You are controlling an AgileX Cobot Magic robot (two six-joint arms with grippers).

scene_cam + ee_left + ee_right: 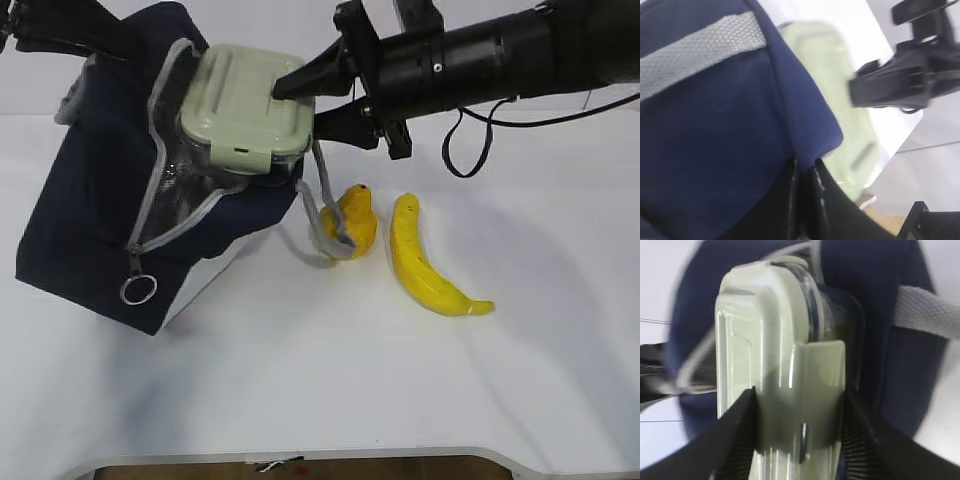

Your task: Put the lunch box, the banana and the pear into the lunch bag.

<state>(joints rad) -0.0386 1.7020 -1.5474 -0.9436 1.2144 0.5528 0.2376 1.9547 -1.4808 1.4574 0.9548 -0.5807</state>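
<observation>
Right jaws (305, 100) grip the lunch box (245, 95) at the lunch bag (90, 215) mouth; left jaws (805, 172), blurred, seemingly pinch its fabric.

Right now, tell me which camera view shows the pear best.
The exterior view. There the pear sits whole on the table, beside the banana, with the lunch bag's grey strap looped across its left side. Neither the left wrist view nor the right wrist view shows the pear at all.

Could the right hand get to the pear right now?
Probably not yet: the right hand is shut on the lunch box, at the lunch bag's mouth. The pear lies uncovered below, a strap looped against it.
</observation>
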